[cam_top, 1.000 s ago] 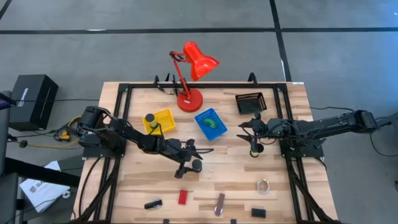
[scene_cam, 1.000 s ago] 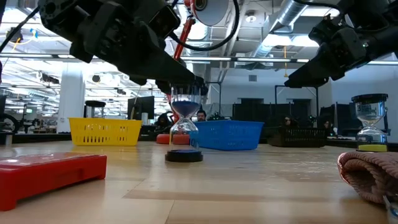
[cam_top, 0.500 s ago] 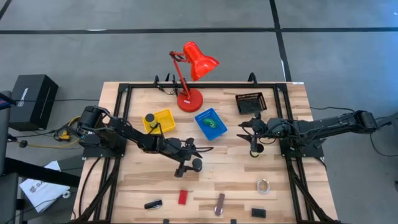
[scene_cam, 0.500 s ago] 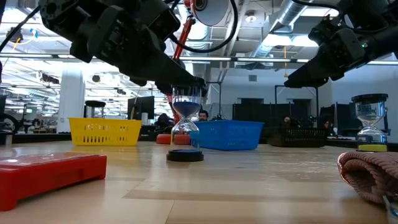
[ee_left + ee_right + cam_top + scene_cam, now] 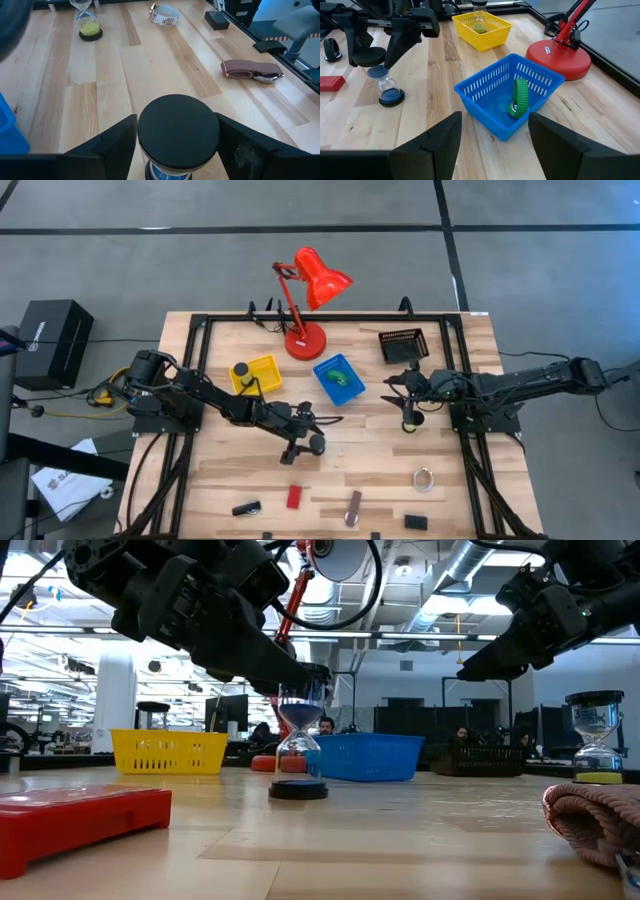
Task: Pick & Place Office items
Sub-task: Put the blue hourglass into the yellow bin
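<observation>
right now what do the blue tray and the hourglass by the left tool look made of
Blue tray: looks like moulded plastic, glossy, with slotted walls you can see through. Hourglass between the left tool's fingers: clear bulbs, likely glass or clear plastic, blue sand inside, with matte black end caps, probably plastic.

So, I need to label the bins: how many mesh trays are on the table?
3. The yellow tray sits left of the red lamp, the blue tray just right of it, and the black tray farther right. None looks hidden.
</observation>
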`<state>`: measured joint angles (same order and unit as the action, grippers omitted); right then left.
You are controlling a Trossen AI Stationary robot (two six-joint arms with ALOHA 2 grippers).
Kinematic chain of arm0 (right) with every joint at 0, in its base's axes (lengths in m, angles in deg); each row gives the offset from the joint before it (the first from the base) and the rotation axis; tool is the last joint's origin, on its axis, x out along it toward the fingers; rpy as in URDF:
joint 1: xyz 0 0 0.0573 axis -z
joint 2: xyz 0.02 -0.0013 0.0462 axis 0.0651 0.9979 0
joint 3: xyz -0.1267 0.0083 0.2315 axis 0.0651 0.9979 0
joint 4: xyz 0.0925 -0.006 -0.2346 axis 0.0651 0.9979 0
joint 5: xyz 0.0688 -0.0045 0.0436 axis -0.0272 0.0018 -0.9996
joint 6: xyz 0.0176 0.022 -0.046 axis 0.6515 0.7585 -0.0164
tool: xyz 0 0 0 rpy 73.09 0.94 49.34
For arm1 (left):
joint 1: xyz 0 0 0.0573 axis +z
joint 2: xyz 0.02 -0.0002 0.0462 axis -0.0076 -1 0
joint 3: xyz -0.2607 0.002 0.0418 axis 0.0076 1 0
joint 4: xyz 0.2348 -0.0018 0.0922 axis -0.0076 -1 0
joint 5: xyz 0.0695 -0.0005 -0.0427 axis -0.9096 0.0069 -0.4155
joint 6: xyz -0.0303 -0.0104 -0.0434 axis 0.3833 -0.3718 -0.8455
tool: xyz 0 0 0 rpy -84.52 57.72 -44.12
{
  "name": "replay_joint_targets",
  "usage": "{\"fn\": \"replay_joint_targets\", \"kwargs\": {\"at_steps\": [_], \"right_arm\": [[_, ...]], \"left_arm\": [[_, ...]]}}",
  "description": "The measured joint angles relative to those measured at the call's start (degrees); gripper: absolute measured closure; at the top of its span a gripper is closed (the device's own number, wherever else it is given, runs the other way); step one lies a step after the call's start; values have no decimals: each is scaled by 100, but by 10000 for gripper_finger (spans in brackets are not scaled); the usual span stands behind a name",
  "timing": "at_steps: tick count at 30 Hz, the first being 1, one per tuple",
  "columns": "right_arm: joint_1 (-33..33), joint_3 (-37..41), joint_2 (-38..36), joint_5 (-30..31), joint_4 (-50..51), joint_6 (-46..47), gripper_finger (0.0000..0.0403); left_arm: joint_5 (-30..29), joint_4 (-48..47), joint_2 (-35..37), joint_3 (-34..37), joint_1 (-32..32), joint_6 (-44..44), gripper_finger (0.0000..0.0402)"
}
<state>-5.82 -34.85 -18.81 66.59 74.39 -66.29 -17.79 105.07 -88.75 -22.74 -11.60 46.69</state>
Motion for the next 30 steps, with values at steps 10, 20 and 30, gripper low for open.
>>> {"fn": "replay_joint_targets", "kwargs": {"at_steps": [10, 20, 30], "right_arm": [[-4, 0, 0, 1, -1, 0, 182], [-4, 0, 0, -1, -1, 1, 182], [-2, 0, 0, -1, -1, 1, 182]], "left_arm": [[-41, -49, 162, 0, 109, -111, 185], [-1080, -1703, 1714, 0, 114, -139, 188], [-3318, -3803, 3695, 0, 114, -302, 190]]}}
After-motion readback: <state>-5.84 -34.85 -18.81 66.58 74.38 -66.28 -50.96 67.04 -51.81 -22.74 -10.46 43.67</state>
